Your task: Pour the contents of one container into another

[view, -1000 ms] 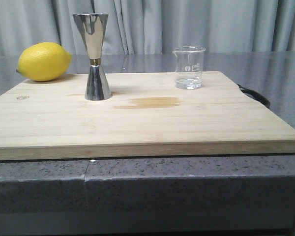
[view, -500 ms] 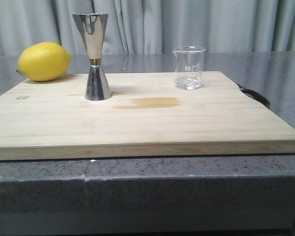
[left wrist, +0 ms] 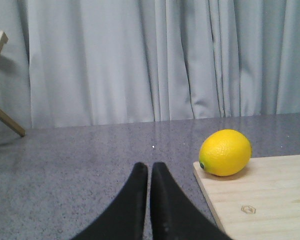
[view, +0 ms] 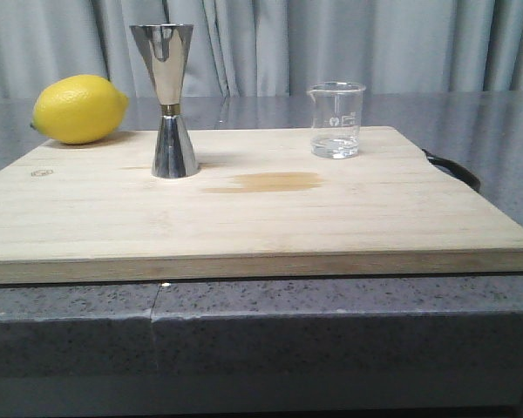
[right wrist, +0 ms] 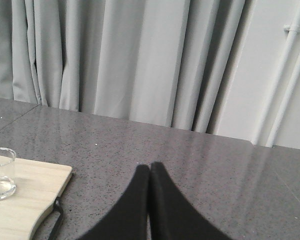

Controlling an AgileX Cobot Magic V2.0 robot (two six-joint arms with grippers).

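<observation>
Clear beaker (view: 336,119), printed marks, and taller steel jigger (view: 168,100) standing upright on board (view: 244,218); left gripper (left wrist: 149,167) and right gripper (right wrist: 149,167) both sitting pressed together, empty.

My matt black fingers (left wrist: 140,200), mirror-polished steel jigger (view: 167,100) with brass waist, clear smooth glass beaker (view: 336,120), pale matt wood board (view: 244,209), speckled grey stone counter (view: 331,331), dimpled waxy lemon (view: 78,108).
</observation>
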